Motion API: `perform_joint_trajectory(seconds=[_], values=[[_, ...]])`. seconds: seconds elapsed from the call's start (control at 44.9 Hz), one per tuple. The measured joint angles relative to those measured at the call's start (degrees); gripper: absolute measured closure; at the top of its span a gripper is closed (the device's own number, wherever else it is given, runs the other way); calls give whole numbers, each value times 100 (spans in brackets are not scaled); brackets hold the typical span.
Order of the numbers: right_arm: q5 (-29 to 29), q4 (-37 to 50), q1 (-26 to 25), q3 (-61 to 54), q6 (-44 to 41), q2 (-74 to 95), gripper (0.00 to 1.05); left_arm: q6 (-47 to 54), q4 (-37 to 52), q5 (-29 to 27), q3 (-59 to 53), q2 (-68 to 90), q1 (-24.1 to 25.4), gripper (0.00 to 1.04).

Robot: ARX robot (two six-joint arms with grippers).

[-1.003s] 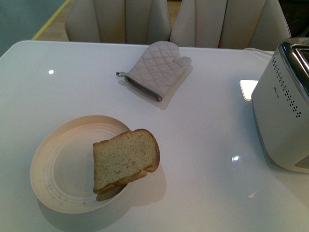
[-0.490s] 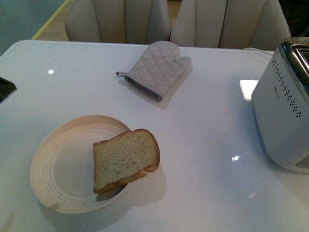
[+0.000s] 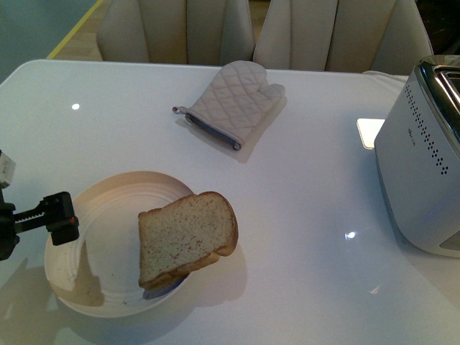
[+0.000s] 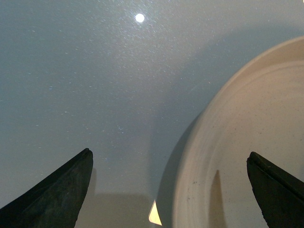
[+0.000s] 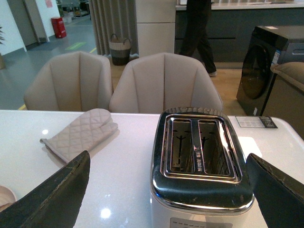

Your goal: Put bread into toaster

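A slice of tan speckled bread (image 3: 187, 237) lies on the right side of a round cream plate (image 3: 93, 251) and overhangs its rim. My left gripper (image 3: 63, 219) is open and empty at the plate's left rim, well left of the bread. In the left wrist view the left gripper (image 4: 169, 153) straddles the plate's rim (image 4: 247, 142); no bread shows there. The white toaster (image 3: 424, 158) with a chrome top stands at the table's right edge. In the right wrist view my right gripper (image 5: 167, 156) is open above the toaster (image 5: 199, 166), whose two slots are empty.
A quilted grey oven mitt (image 3: 233, 104) lies at the back middle of the white table (image 3: 309, 215); it also shows in the right wrist view (image 5: 80, 133). Beige chairs (image 3: 180, 29) stand behind the table. A person stands far back in the room (image 5: 197, 23).
My left gripper has come into the front view from the left edge and now sits at the plate's left rim, casting a shadow on it. The bread and toaster have not moved.
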Motion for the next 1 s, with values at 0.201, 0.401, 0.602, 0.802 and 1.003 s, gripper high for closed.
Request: perform_joint_trajectory(seconds=[0.201, 0.401, 0.602, 0.802, 1.003], values=[[0, 0, 0, 0, 0, 0, 9, 46, -57, -125, 227, 367, -203, 35], [0, 0, 0, 0, 0, 0, 9, 48, -79, -205, 330, 520, -396, 64], [0, 0, 0, 0, 0, 0, 9, 122, -4, -249, 372, 525, -675, 87], [0, 0, 0, 0, 0, 0, 9, -83, -61, -221, 549, 518, -1255, 100], [0, 0, 0, 0, 0, 0, 9, -278, -203, -229, 708, 518, -1779, 100]])
